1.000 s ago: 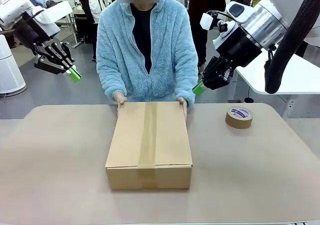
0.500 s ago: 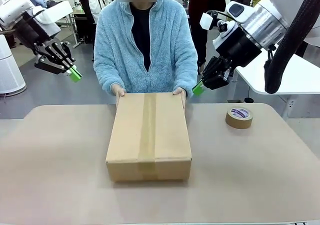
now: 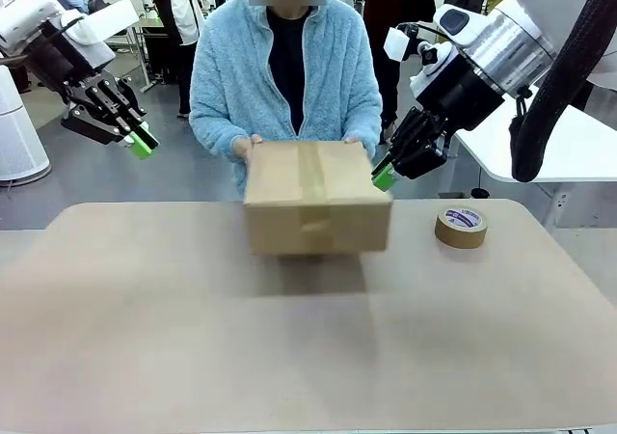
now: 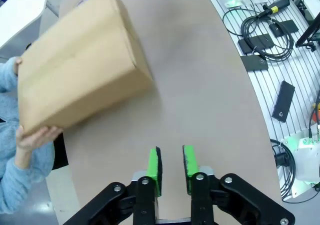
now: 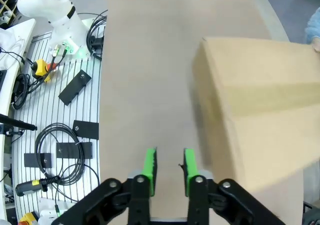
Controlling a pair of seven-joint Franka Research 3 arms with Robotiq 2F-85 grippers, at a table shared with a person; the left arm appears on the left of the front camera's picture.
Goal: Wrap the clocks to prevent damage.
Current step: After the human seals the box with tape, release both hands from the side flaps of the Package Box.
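Front view is showing the person's hands [image 3: 249, 148] lifting the taped box [image 3: 316, 198] between the left gripper [image 3: 142, 144] and right gripper [image 3: 384, 176], both hanging slightly parted and empty, so clocks are probably packed inside, job looking nearly done.

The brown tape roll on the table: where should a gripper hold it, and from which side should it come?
The brown tape roll lies flat on the beige table, its hole facing up. Probably best to come straight down from above, one finger in the hole and one outside, pinching the ring wall. The right gripper is nearer to it.
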